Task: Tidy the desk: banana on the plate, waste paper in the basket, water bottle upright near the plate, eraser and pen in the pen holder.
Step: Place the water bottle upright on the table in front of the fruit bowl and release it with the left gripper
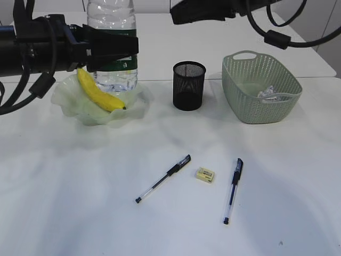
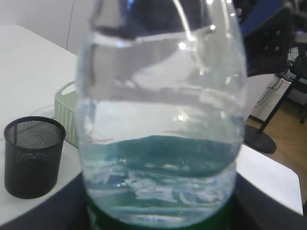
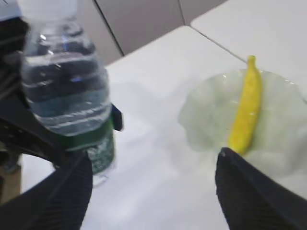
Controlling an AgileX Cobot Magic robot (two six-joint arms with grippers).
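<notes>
Nearest to me on the white table (image 1: 80,213) lay the small things not yet tidied: a pen (image 1: 162,179) slanting left, a second pen (image 1: 233,190) to its right pointing away from me, and a little yellow eraser (image 1: 205,174) between their upper ends, touching neither. All three looked light and stiff; I judged the pens would roll under a careless pinch and were best taken across the barrel near the middle, the eraser across its short sides. Further back stood the black mesh pen holder (image 1: 188,85), empty as far as I could see, and right of it the pale green basket (image 1: 261,88) with crumpled waste paper (image 1: 268,93) already inside. To the left the banana (image 1: 98,92) lay in the frilled plate (image 1: 69,106), and the water bottle (image 1: 113,42) hung upright in the air, the left gripper (image 1: 109,48) clamped on it at the green label. Partly filled, it seemed fairly heavy, smooth and a little yielding, so the label band looked the sensible hold. The right gripper (image 3: 153,189) hung high, its jaws wide apart and holding nothing. The tabletop was glossy and bare of cloth; beyond stood another white table, plain wall panels and, off to one side, a dark stand on a wood-coloured floor.
</notes>
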